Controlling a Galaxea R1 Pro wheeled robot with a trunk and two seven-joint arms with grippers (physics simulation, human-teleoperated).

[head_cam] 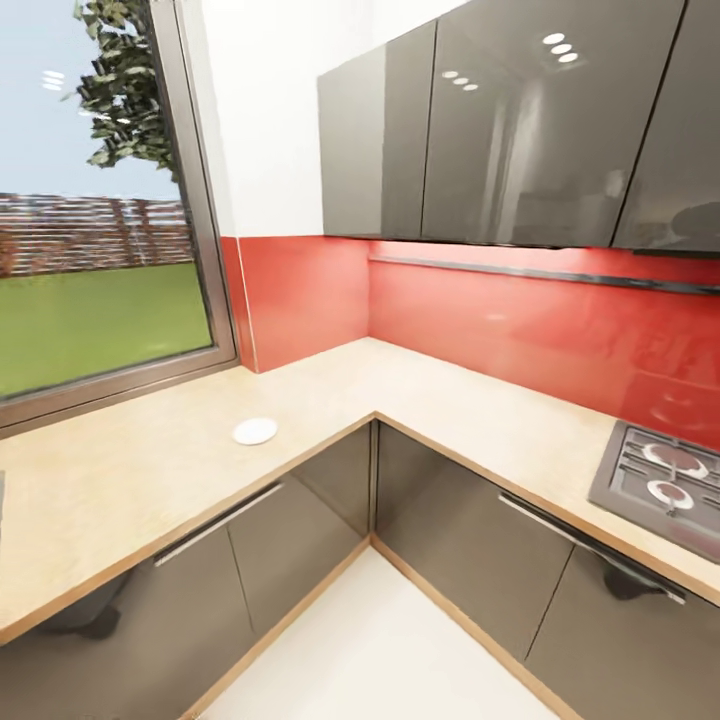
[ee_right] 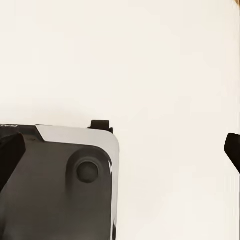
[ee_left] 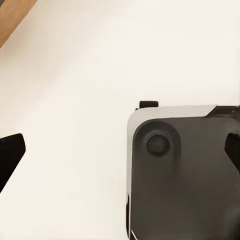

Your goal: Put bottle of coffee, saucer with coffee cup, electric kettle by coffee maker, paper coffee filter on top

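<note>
Dark tips of both spread fingers [ee_left: 10, 155] [ee_right: 232, 150] show; saucer [head_cam: 255, 431] sits on countertop [head_cam: 120, 480].

Lighting: bright, even daylight from window [head_cam: 100, 200]. Ceiling-lamp glare on glossy cupboards [head_cam: 520, 120]. Soft render; straight lines stay straight at edges. Wrist views near overexposed.

White saucer [head_cam: 255, 431]; light-wood countertop [head_cam: 120, 480]; red backsplash [head_cam: 520, 330].
</note>
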